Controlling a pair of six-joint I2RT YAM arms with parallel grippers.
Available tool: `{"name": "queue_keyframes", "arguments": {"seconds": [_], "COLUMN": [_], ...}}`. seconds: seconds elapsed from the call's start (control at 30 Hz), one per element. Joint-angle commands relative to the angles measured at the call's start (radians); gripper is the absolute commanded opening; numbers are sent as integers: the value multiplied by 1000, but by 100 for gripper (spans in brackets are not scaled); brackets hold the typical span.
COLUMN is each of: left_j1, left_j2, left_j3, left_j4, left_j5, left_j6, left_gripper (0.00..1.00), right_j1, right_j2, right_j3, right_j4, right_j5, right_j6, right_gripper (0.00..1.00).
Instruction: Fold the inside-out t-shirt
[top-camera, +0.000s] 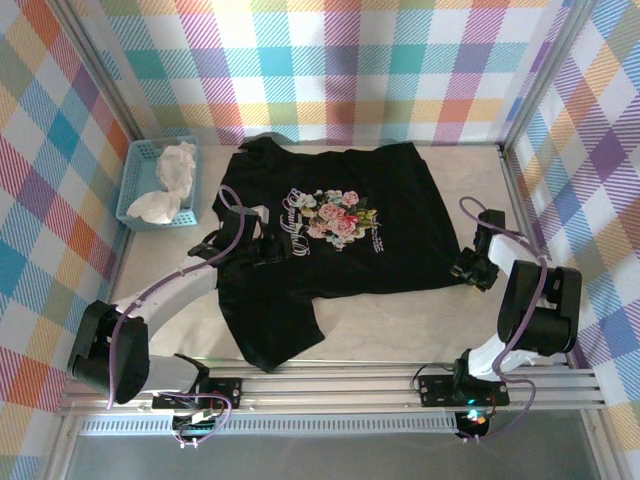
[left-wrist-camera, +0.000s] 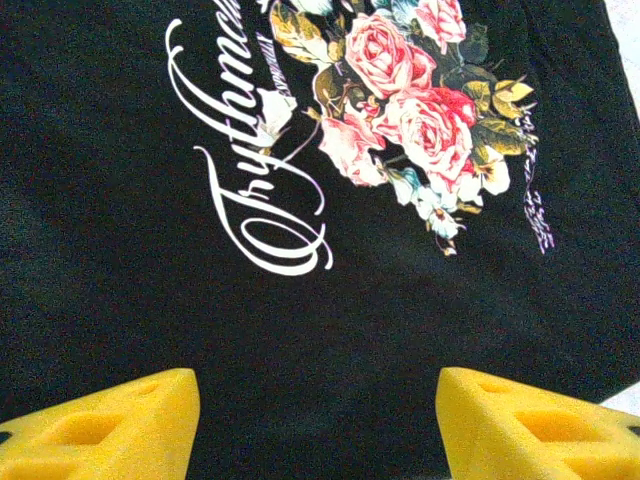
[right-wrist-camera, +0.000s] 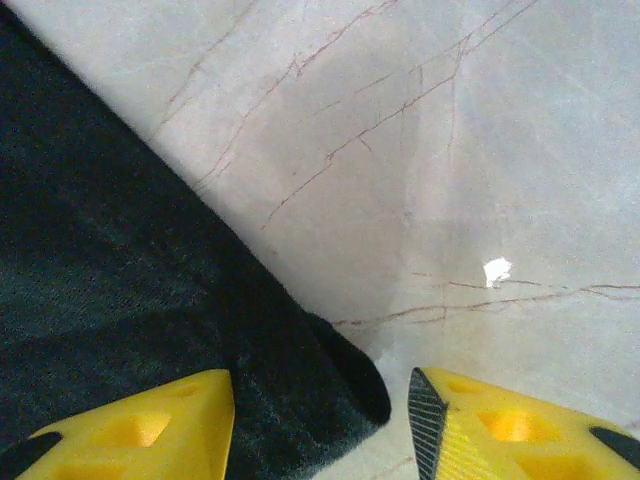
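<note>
T-shirt (top-camera: 400, 250) edge beside bare table (top-camera: 400, 330)

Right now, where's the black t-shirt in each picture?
Top external: the t-shirt lies spread flat across the middle of the table.
Left wrist: the t-shirt runs from top to bottom, with its rose print at the upper right.
Right wrist: the t-shirt is on the left, with one corner at the bottom middle.
Shared landmark: the rose print links the top and left wrist views.
</note>
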Motion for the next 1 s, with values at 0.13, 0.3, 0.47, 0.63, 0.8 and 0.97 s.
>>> {"name": "queue_keyframes", "arguments": {"seconds": [0.13,0.3,0.47,0.63,0.8,0.97], "left_j1": [-17,-53,-125,-136,-135,-135], "left_j2": [-11,-66,-163,-144,11,157], "left_j3": [4,-30,-99,-143,-103,-41], "left_j4": [-45,-182,-348,-318,-114,-25], "left_j5": [1,-26,-38,9,15,-4], "left_j6": [20,19,-47,-61,-66,-52], "left_gripper": [64,65,67,70,70,70], "right_j1": [-13,-13,-13,-13,-13,-14], "right_j2": [19,13,-27,-59,-72,-73], "right_j3": [17,16,16,24,17,6], "right_j4": [41,69,106,127,136,150], "right_j5": [-15,-47,-112,-146,-172,-186], "right_j6": [-5,-18,-33,-42,-48,-52], "right_gripper": [31,14,5,4,4,4]}}
